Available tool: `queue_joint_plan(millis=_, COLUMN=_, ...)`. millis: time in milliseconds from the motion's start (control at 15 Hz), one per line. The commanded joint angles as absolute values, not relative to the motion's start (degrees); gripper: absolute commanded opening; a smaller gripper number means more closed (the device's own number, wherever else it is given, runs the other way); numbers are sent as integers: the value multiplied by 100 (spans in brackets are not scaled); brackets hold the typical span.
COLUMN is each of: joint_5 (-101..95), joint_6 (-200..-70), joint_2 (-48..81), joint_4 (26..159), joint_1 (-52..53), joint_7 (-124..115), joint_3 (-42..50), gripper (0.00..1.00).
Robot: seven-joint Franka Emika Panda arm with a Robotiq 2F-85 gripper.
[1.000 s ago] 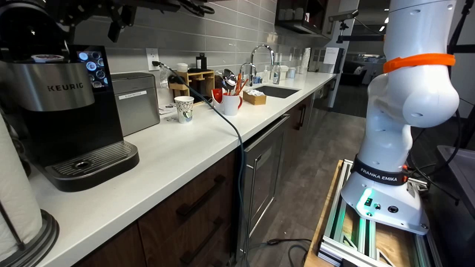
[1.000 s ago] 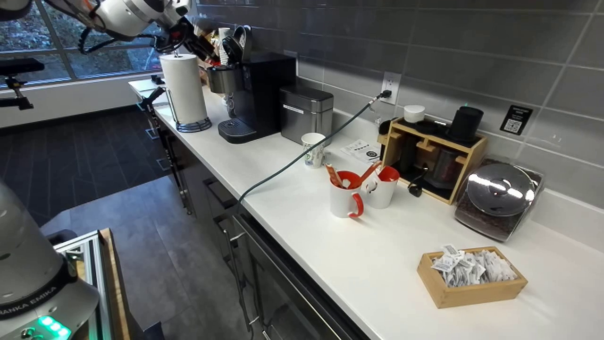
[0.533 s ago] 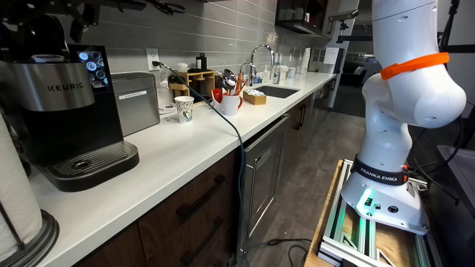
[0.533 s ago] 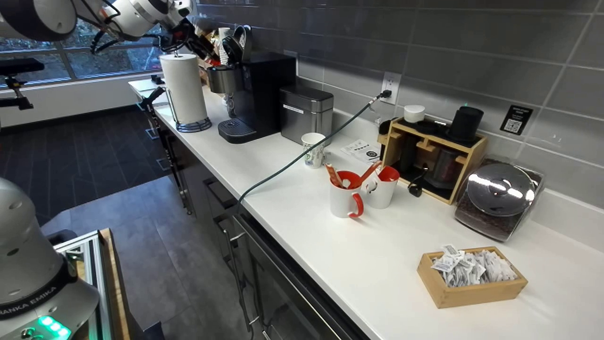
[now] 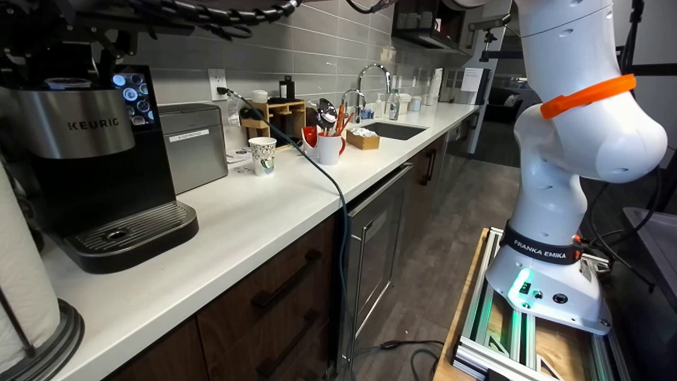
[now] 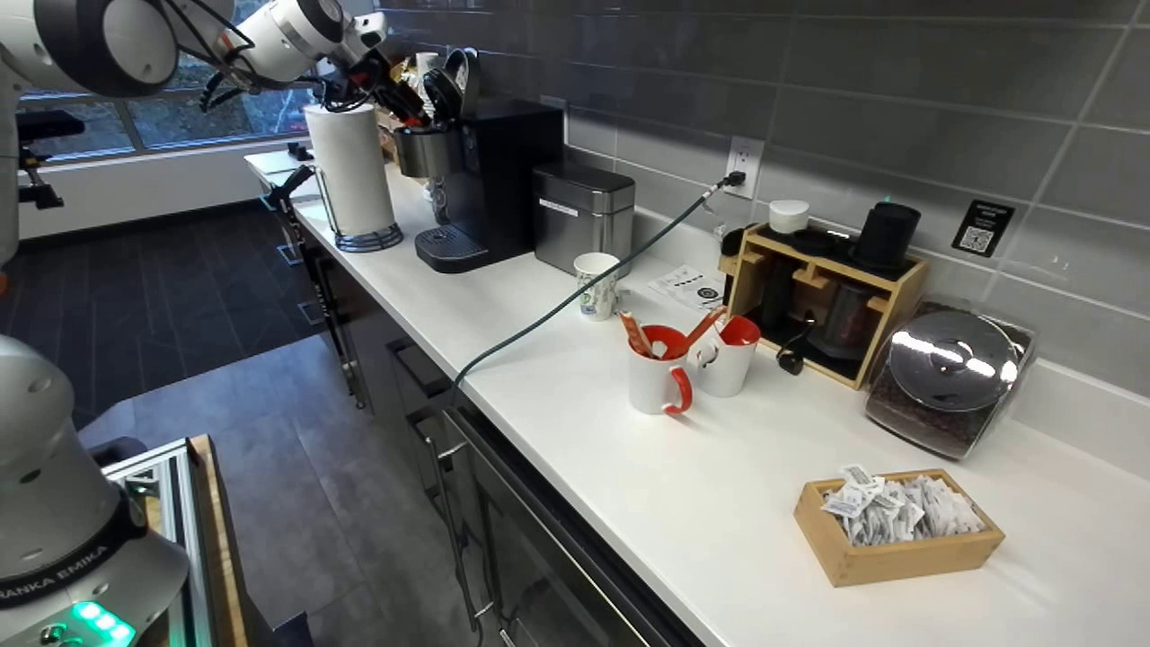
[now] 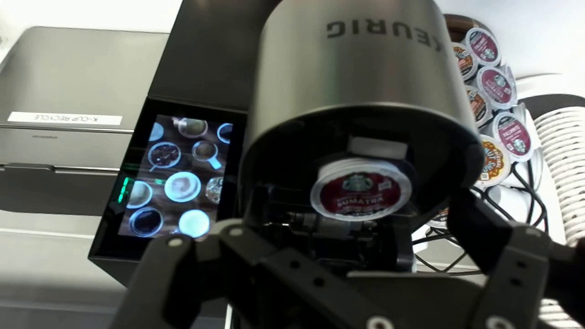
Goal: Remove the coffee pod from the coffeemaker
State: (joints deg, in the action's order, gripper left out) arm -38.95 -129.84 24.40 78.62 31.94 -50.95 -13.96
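The coffeemaker (image 5: 106, 180) is the large black Keurig with a silver front; its lid (image 6: 458, 81) stands raised. The coffee pod (image 7: 361, 194) sits in its open top, with a pale rim and a dark red lid. The pod also shows in an exterior view (image 5: 69, 83) and is hidden by the silver front in the other view. My gripper (image 7: 354, 203) is open and empty over the open top, its fingers spread to either side of the pod and apart from it. In an exterior view the gripper (image 6: 418, 117) reaches the machine's top from the front.
A grey box (image 7: 68, 77) labelled K-cup recycle stands beside the coffeemaker. A rack of pods (image 7: 498, 87) and stacked cups (image 7: 564, 160) are on the other side. A paper towel roll (image 6: 350, 171) stands close under the arm. A paper cup (image 5: 263, 156) and cable (image 5: 317, 164) are further along.
The gripper has shifted sideways over the coffeemaker and then lower, towards the pod. The arm's upper links have swung along with it. The pod and the coffeemaker have not moved.
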Motion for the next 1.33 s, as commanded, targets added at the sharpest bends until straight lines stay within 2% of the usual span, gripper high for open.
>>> queue_joint_plan(millis=0, joint_5=-3666, joint_6=-12868, joint_2=2615, joint_4=7554, joint_1=3392, joint_7=-5190, joint_3=-1207, gripper=74)
queue_joint_plan(millis=133, joint_5=-3713, joint_6=-12851, joint_2=2602, joint_4=7553, joint_1=3305, joint_7=-5233, joint_3=-1352, gripper=69)
queue_joint_plan(millis=200, joint_5=-3716, joint_6=-12842, joint_2=2584, joint_4=7549, joint_1=3311, joint_7=-5238, joint_3=-1368, gripper=63)
queue_joint_plan(millis=400, joint_5=-3642, joint_6=-12815, joint_2=2495, joint_4=7603, joint_1=3302, joint_7=-5225, joint_3=-1440, gripper=37)
queue_joint_plan(millis=733, joint_5=-3564, joint_6=-12856, joint_2=2418, joint_4=7677, joint_1=3272, joint_7=-5326, joint_3=-1471, gripper=0)
queue_joint_plan(millis=800, joint_5=-3584, joint_6=-12872, joint_2=2397, joint_4=7692, joint_1=3274, joint_7=-5375, joint_3=-1453, gripper=4)
queue_joint_plan(millis=867, joint_5=-3609, joint_6=-12882, joint_2=2381, joint_4=7701, joint_1=3273, joint_7=-5437, joint_3=-1436, gripper=35)
queue_joint_plan(millis=933, joint_5=-3652, joint_6=-12885, joint_2=2351, joint_4=7716, joint_1=3278, joint_7=-5523, joint_3=-1410, gripper=31)
queue_joint_plan(millis=1000, joint_5=-3670, joint_6=-12891, joint_2=2330, joint_4=7723, joint_1=3280, joint_7=-5577, joint_3=-1395, gripper=31)
queue_joint_plan(millis=1067, joint_5=-3717, joint_6=-12869, joint_2=2308, joint_4=7725, joint_1=3297, joint_7=-5630, joint_3=-1373, gripper=36)
queue_joint_plan(millis=1267, joint_5=-3737, joint_6=-12831, joint_2=2297, joint_4=7721, joint_1=3303, joint_7=-5690, joint_3=-1353, gripper=61)
